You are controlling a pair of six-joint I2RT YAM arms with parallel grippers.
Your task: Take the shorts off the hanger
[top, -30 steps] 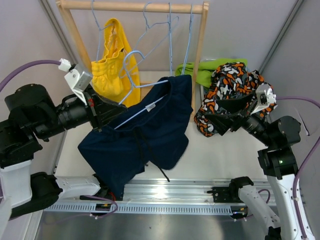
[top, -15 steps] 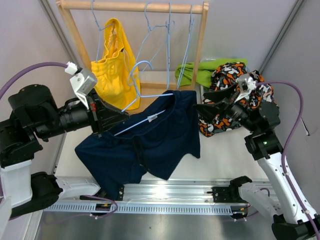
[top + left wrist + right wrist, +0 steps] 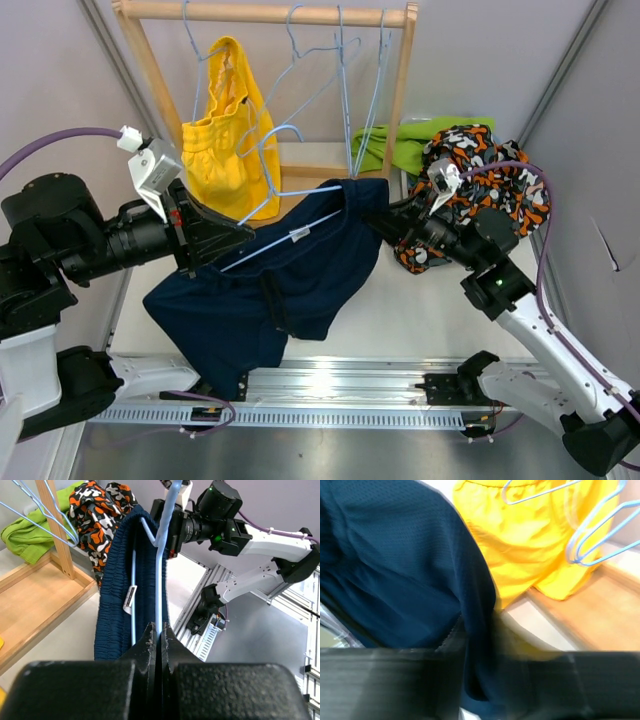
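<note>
The navy shorts hang by their waistband on a light blue wire hanger, held off the rack over the table. My left gripper is shut on the hanger's wire, the jaws pinched tight around it. My right gripper sits at the right end of the waistband. In the right wrist view navy cloth runs between its fingers, blurred, and the jaws look shut on it. Yellow shorts hang on another hanger on the rack.
A wooden rack stands at the back with several empty blue hangers. Orange-black-white patterned shorts and lime green shorts lie piled at the right. An aluminium rail runs along the near edge.
My right gripper swung left from the patterned pile to the navy waistband and closed on the cloth. The left arm shifted slightly with the hanger, staying shut.
</note>
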